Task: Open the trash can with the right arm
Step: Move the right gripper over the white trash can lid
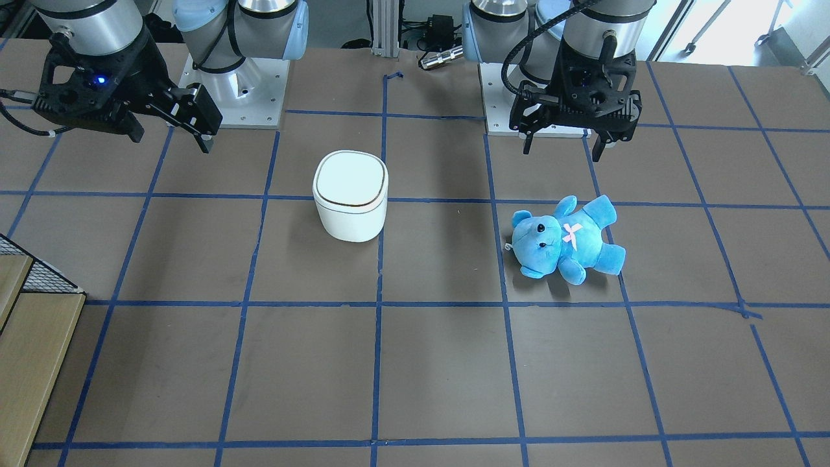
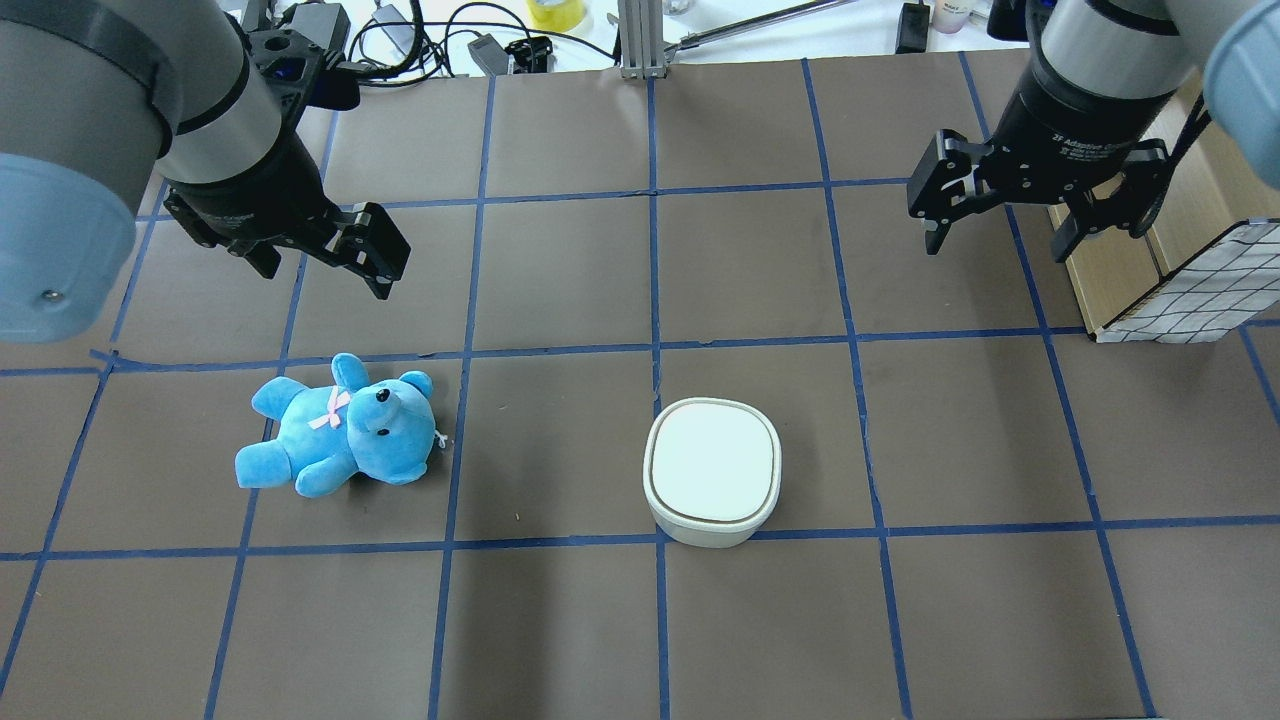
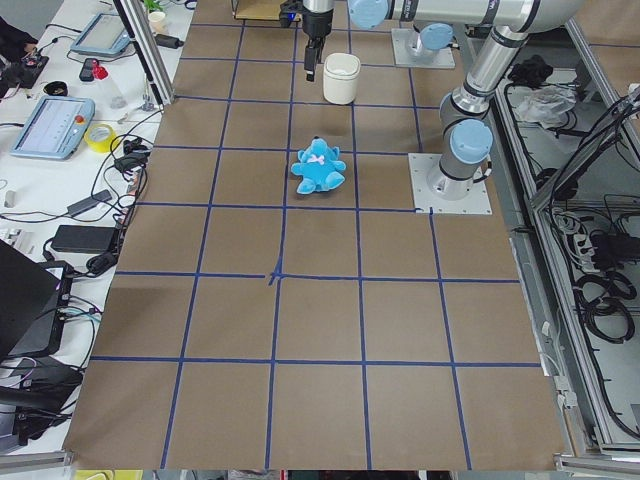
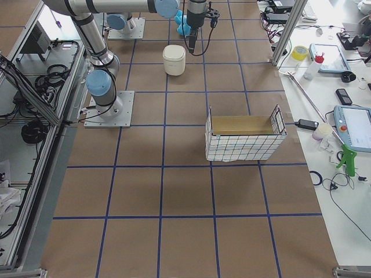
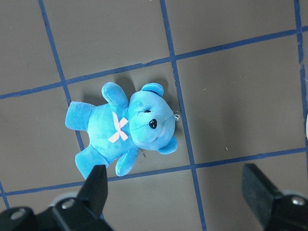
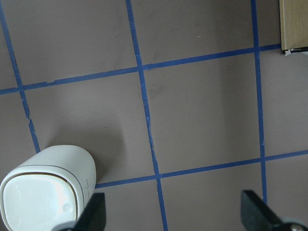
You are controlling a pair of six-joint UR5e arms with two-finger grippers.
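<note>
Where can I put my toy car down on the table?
Between the blue teddy and the trash can the table is bare, and so is the whole row nearest the robot. The right edge is crowded by the wire basket.

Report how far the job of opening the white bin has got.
Done: nothing; the small white rounded plastic trash can has its flat lid shut. In hand: the black two-finger right gripper hangs open, apart from it. Left: reach the lid and lift it.
</note>
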